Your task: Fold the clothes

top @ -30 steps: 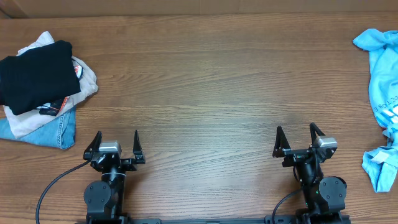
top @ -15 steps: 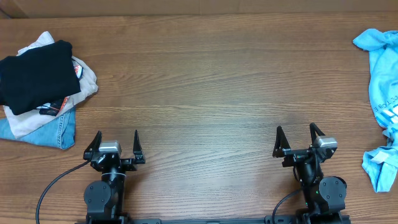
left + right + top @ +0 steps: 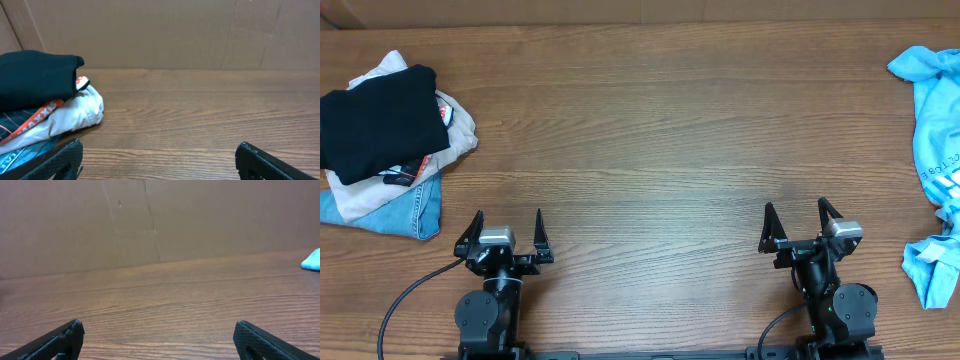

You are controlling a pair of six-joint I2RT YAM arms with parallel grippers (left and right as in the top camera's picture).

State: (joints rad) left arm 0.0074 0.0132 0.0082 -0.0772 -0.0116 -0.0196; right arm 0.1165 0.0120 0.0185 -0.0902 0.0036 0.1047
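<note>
- The sky-blue T-shirt (image 3: 935, 150) lies rumpled at the table's (image 3: 650, 130) 3 o'clock edge, partly cut off by the overhead view.
- The left gripper (image 3: 507, 222) sits at about 7 o'clock, jaws spread wide, holding nothing.
- The right gripper (image 3: 796, 212) sits at about 5 o'clock, jaws also spread and empty, well apart from the shirt.
- At about 10 o'clock there is a pile: a black garment (image 3: 375, 120) on top, a beige garment (image 3: 460, 125) under it, and jeans (image 3: 405, 215) at the bottom.
</note>
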